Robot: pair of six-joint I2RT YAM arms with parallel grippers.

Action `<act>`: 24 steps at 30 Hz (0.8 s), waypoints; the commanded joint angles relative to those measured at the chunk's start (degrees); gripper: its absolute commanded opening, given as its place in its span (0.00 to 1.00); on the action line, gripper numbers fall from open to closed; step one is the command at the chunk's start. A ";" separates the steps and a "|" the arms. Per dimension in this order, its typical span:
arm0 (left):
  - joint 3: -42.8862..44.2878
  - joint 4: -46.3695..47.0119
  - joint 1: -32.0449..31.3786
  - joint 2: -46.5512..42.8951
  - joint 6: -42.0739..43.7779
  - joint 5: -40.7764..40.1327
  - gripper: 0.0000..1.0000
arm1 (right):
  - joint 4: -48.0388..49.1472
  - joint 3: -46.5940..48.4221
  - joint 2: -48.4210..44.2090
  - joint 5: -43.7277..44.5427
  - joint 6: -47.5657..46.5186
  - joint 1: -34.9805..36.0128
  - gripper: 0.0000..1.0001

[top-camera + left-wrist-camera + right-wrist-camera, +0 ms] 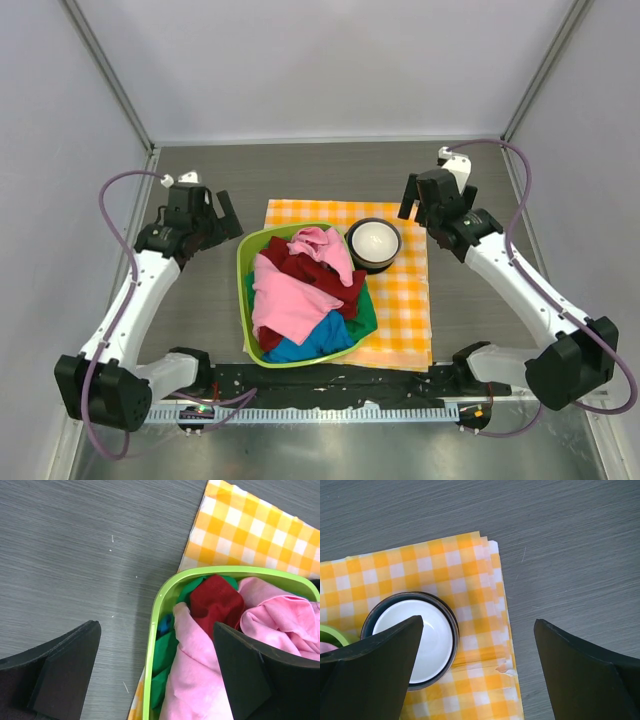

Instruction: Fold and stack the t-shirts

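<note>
The t-shirts lie crumpled in a lime green basket (243, 300): a light pink one (285, 300) on top, a dark red one (325, 272), a green one (365, 318) and a bright blue one (305, 345). In the left wrist view the pink shirt (195, 675), dark red shirt (215, 600) and green shirt (165, 652) show inside the basket rim (152, 630). My left gripper (222, 215) is open and empty, above the basket's far left corner (157, 672). My right gripper (412, 200) is open and empty, above the checked cloth's far right edge (477, 672).
The basket stands on an orange-and-white checked cloth (405, 310) on the dark table (200, 320). A dark bowl with a white inside (373, 243) stands on the cloth right of the basket, and shows in the right wrist view (437, 635). Grey walls enclose the table.
</note>
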 commanded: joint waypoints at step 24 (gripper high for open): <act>-5.16 -1.81 -0.18 12.02 -1.21 3.40 0.89 | 1.57 -1.17 -2.05 0.87 3.26 0.05 1.00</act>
